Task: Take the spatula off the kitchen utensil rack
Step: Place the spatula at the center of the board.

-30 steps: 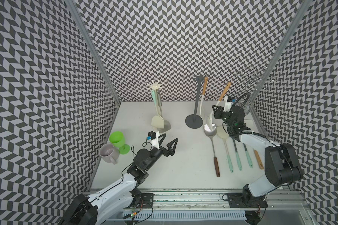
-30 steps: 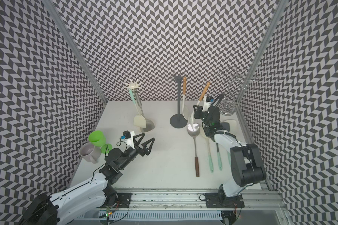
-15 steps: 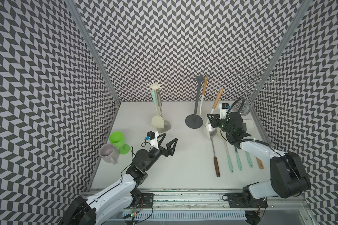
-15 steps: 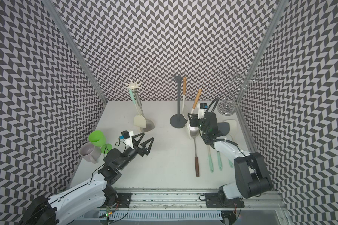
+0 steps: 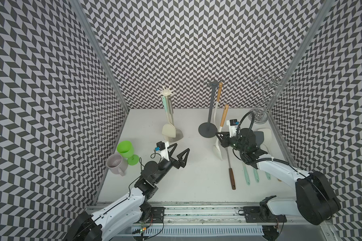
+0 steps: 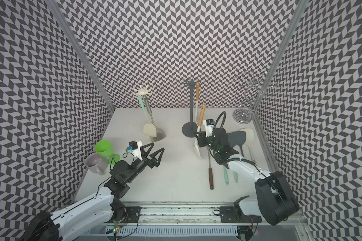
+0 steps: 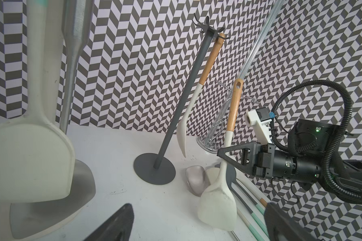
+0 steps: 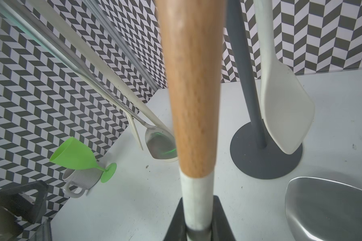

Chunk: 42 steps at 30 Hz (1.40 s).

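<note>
Since a second ago the spatula [image 5: 223, 117] has swung more upright and sunk toward the table [image 5: 196, 177], off the dark rack [image 5: 211, 106], beside its base. My right claw [image 5: 219, 136] is clamped on its white neck, likely for control while lowering; left claw [image 5: 181, 146] waits spread wide, empty.

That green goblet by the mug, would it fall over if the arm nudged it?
Probably: the green goblet has a wide bowl on a thin stem and small foot, so it looks tippy. It seems thin plastic, so likely light. Tipped, its round bowl may roll.
</note>
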Available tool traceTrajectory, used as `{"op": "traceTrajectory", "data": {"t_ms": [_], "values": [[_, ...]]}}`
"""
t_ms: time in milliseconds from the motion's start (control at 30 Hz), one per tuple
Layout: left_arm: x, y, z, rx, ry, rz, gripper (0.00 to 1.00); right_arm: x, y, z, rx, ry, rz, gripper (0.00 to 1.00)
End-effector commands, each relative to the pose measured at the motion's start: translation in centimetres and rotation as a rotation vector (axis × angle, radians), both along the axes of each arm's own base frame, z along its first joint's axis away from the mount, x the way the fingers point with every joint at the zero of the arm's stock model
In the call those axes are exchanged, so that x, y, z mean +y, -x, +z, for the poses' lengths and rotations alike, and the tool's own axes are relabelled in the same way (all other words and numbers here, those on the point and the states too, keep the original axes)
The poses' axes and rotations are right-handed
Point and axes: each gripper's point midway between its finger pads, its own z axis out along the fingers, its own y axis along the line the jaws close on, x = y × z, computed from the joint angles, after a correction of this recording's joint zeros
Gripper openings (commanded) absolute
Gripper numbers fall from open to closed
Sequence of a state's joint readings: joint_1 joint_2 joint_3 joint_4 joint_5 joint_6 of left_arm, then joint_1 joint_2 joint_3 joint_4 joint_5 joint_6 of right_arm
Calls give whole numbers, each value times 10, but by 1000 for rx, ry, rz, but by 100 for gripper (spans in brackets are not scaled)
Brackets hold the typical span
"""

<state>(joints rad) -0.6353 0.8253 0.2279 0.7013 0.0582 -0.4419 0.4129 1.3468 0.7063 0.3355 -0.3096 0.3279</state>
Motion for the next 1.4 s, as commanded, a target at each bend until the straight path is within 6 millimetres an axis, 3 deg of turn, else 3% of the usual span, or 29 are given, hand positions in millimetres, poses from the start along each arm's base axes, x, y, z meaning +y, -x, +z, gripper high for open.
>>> {"op": "traceTrajectory", "data": {"t_ms": [0,200,567,900,1167,1367], "values": [[-3,1,4,-15,-3,-9,99,9,6,27,-103,-19,37,0],[-6,-2,1,-3,-20,-14,99,24,9,20,-103,37,92,0],[-7,-11,-5,38,-43,8,99,35,18,22,-126,60,149,0],[-4,-10,-5,28,-34,17,99,45,20,11,-140,181,157,0],[-5,-2,8,-2,-6,-13,99,60,29,7,-184,262,165,0],[-3,7,25,-23,48,-47,99,81,39,23,-270,348,158,0]]}}
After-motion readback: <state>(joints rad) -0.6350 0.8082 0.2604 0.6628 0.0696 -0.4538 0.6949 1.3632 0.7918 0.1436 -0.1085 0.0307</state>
